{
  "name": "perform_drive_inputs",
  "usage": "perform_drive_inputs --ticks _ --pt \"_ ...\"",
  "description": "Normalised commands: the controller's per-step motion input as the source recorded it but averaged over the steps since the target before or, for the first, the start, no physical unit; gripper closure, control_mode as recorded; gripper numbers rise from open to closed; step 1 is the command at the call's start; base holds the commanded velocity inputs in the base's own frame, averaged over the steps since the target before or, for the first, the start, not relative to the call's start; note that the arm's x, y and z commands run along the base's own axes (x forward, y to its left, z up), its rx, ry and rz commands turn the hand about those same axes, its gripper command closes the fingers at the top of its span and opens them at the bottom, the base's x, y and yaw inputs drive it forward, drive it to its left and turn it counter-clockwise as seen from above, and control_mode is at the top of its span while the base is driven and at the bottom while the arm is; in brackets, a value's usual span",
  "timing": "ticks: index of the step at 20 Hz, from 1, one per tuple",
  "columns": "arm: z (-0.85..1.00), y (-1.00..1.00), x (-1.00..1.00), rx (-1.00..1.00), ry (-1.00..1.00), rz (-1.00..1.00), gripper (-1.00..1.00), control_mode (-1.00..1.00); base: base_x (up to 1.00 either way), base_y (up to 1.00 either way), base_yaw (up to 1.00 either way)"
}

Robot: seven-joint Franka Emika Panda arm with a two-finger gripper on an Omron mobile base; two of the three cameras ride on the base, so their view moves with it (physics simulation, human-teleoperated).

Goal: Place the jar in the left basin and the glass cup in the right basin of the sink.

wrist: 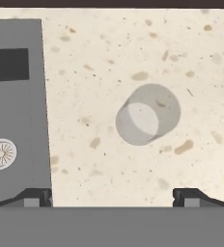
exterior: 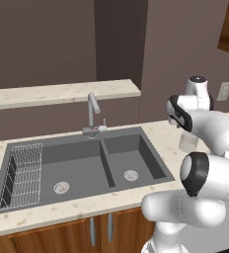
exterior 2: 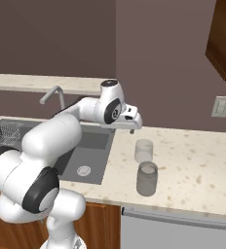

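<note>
Jaws: spread wide, holding nothing, poised above the glass cup (wrist: 147,114) at frame centre, likely lining up a grasp | cup: upright on table (exterior 2: 197,160), right of the sink (exterior: 87,163) | jar (exterior 2: 146,179): just in front of cup, lower centre | right basin (exterior: 131,160), left basin (exterior: 67,170): both without glassware.

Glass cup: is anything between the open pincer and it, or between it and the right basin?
Nothing visible. The pincer hangs open above the cup, with only bare counter around it in the hand view. The jar stands nearer the counter's front edge, off the path to the right basin.
</note>
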Motion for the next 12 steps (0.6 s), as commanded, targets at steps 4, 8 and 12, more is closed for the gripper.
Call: perform_drive_inputs --ticks 4,8,12 --pt "0.00 -0.14 -0.07 0.07 0.00 0.00 -1.00 -1.00 0.00 0.00 0.00" --pt "-0.01 -0.10 -0.05 0.18 0.00 0.00 -1.00 -1.00 0.00 0.00 0.00" --pt "-0.07 -0.07 0.00 0.23 0.00 0.00 -1.00 -1.00 0.00 0.00 0.00"
